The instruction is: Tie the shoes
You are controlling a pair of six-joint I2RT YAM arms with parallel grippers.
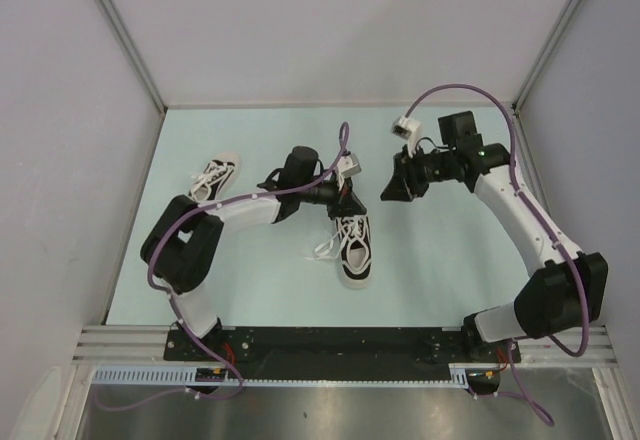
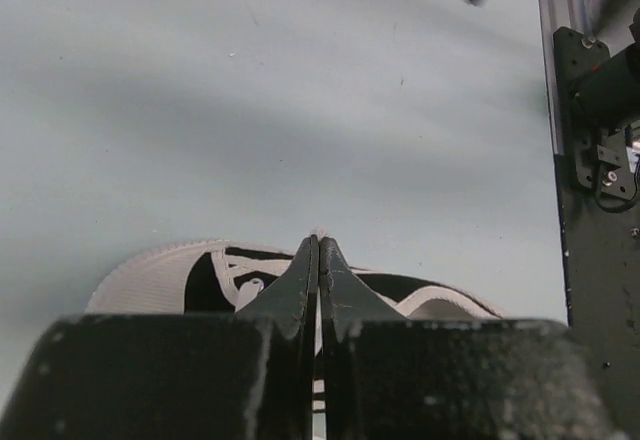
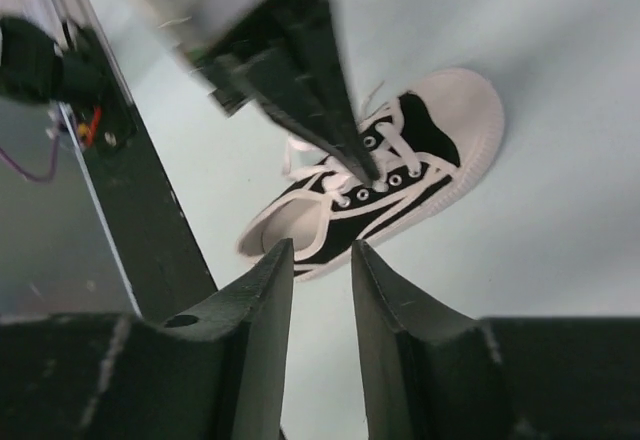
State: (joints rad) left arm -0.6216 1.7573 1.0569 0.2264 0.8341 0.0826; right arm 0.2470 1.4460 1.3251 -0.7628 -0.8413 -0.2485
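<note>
1. Two shoes lie on the pale surface [image 1: 450, 250] — the middle shoe [image 1: 355, 252] just ahead of the arm bases with its heel toward them, the far shoe [image 1: 215, 177] well apart to the left, nearer the back wall.
2. The left jaws are pressed fully together, their fingertips [image 3: 352, 148] down among the white laces [image 3: 388, 145] of the middle shoe. Whether a lace is pinched between them I cannot tell.
3. The right jaws hang in the air to the right of that shoe, clear of it — parted by a narrow gap, nothing between them.
4. Loose lace ends trail off the middle shoe's left side onto the surface.
</note>
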